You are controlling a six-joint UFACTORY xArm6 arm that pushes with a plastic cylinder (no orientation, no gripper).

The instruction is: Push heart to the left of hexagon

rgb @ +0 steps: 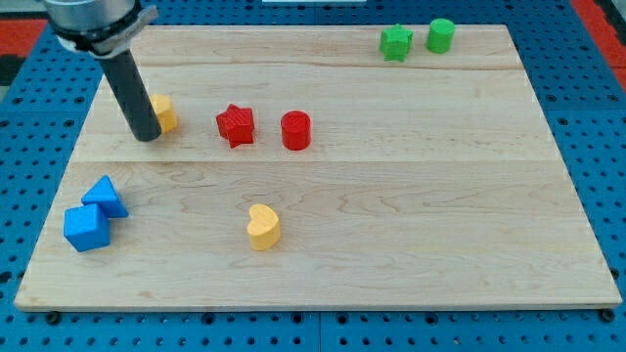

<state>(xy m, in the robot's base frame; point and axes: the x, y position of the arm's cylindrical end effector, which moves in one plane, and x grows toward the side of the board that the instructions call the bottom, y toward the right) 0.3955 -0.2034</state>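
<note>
The yellow heart (262, 227) lies low in the board's middle, left of centre. The yellow hexagon (164, 112) sits at the upper left, partly hidden behind my rod. My tip (147, 137) rests on the board touching the hexagon's left lower side. The heart is well to the right of and below the hexagon and my tip.
A red star (236, 125) and a red cylinder (295, 130) stand right of the hexagon. A blue triangle (106, 196) and a blue cube (86, 227) sit at the lower left. A green star (395, 42) and a green cylinder (440, 36) sit at the top right. The wooden board (411, 215) ends at blue pegboard.
</note>
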